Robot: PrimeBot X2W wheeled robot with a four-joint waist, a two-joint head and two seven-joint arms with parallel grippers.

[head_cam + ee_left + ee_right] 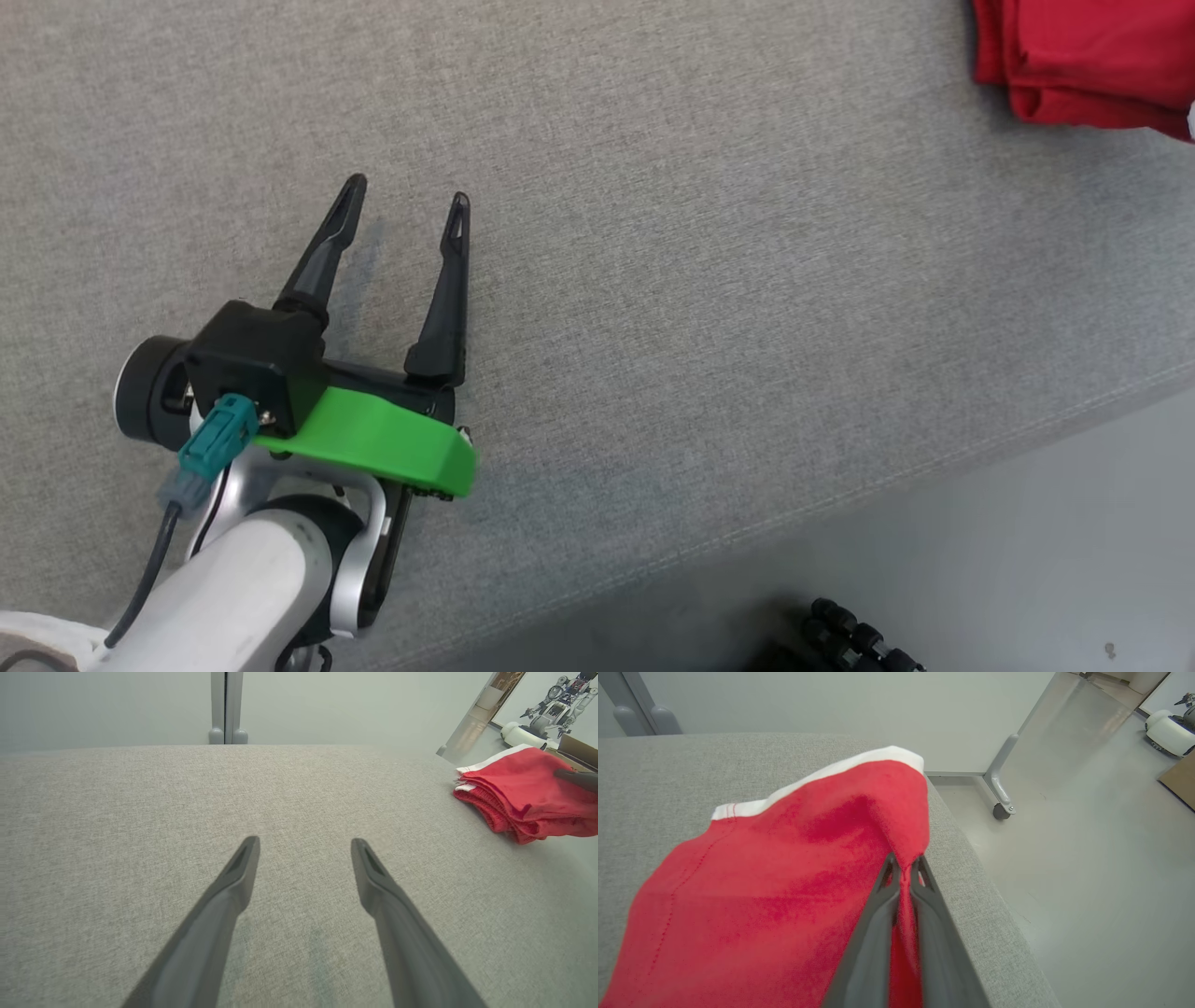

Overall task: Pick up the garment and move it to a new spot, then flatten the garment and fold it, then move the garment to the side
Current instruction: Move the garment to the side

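The folded red garment (1092, 65) lay at the head view's upper right, cropped, its long axis untellable; its white-trimmed edge (817, 779) pointed up the right wrist view; the right gripper (903, 870) pinched a fold beside the grey surface (966, 868)'s edge, floor (1087, 858) beyond; the left gripper (407, 191) stood with fingers spread wide over bare surface, lower left.

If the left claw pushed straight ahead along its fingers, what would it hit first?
Probably just the grey cushion: the open left claw points low across bare fabric, toward the far edge and a grey post beyond. The red garment lies well off to its right, out of that line.
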